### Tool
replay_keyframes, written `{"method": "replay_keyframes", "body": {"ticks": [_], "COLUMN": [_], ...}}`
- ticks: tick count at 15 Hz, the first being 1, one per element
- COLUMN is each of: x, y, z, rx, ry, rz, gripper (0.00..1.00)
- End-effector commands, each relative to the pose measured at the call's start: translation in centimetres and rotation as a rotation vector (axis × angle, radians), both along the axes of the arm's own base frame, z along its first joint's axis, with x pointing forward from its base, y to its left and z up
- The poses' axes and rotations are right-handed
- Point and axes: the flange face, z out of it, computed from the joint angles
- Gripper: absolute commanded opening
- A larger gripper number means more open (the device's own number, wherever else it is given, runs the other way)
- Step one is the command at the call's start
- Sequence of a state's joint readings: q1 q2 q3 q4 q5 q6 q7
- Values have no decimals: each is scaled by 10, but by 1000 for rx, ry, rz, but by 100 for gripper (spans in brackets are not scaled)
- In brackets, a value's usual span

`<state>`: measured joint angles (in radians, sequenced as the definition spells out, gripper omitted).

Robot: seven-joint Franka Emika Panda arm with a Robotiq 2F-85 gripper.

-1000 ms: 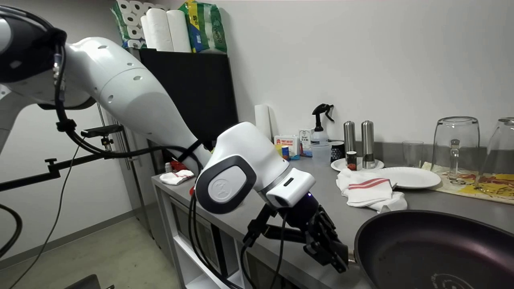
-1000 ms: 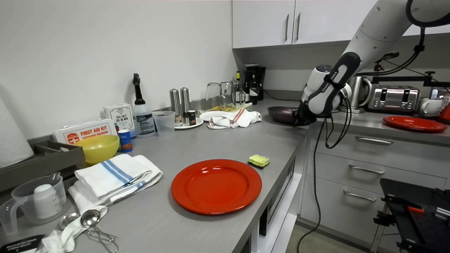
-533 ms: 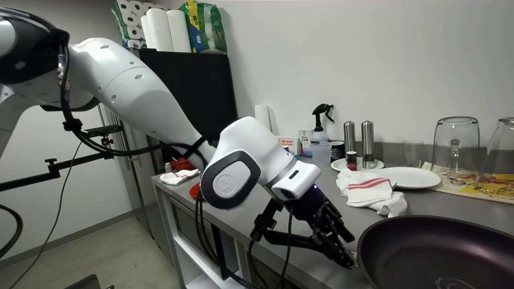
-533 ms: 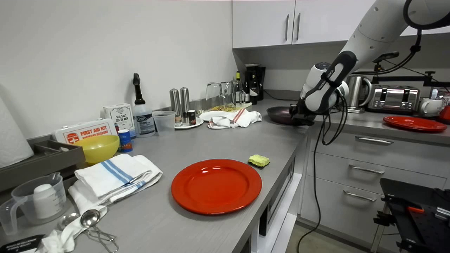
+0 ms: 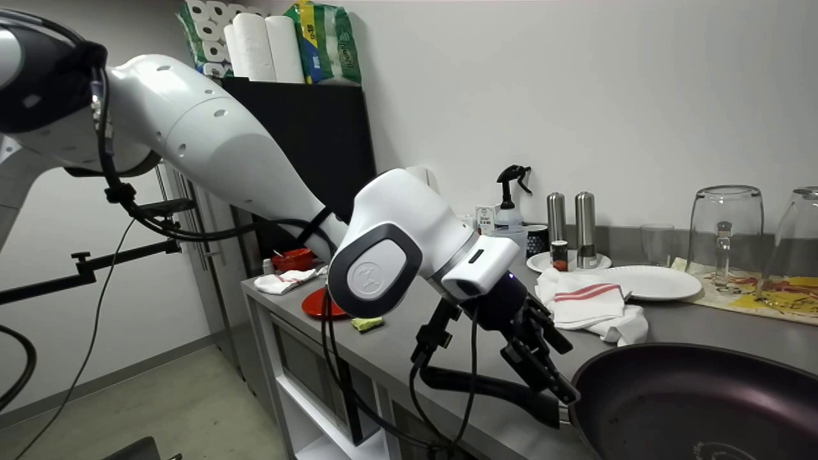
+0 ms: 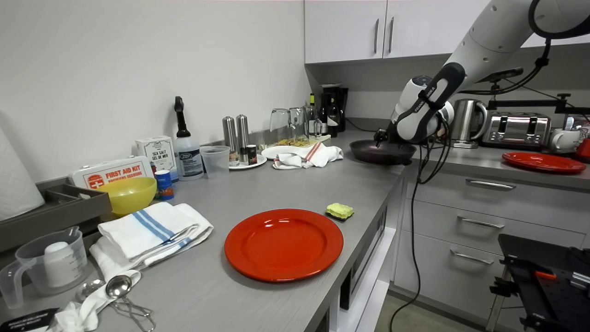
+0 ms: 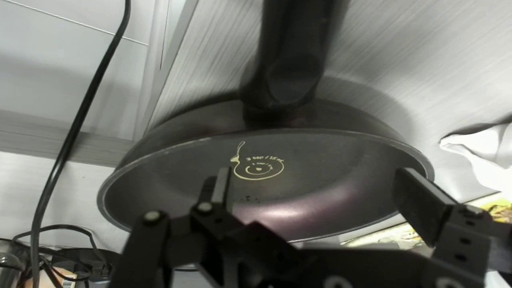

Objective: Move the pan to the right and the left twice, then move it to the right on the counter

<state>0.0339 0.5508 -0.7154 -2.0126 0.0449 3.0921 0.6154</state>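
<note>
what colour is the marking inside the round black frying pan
Pale yellow. The thin spiral marking inside the black frying pan shows best in the wrist view.

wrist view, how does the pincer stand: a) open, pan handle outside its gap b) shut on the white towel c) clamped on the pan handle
a: the pincer stands with its fingers well apart, and the pan handle lies outside the gap between them.

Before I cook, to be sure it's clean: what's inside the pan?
The pan shows a pale printed spiral and a few dark specks, dirt or wear unclear; the open gripper hides part of the interior.
</note>
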Motion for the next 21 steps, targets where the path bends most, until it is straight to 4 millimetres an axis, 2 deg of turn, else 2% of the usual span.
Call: {"method": "replay_keyframes", "body": {"ticks": [1, 4, 6, 10, 13, 16, 21], "x": [-1, -5, -10, -32, -59, -89, -130], "y": [11, 35, 57, 87, 94, 92, 90], "z": [16, 35, 55, 92, 117, 131, 132], "rx": [5, 22, 41, 96, 151, 217, 333], "ry": [-23, -19, 7, 83, 186, 312, 471], "rz": [43, 147, 256, 430, 540, 636, 709], "gripper": [100, 100, 100, 100, 100, 100, 100]}}
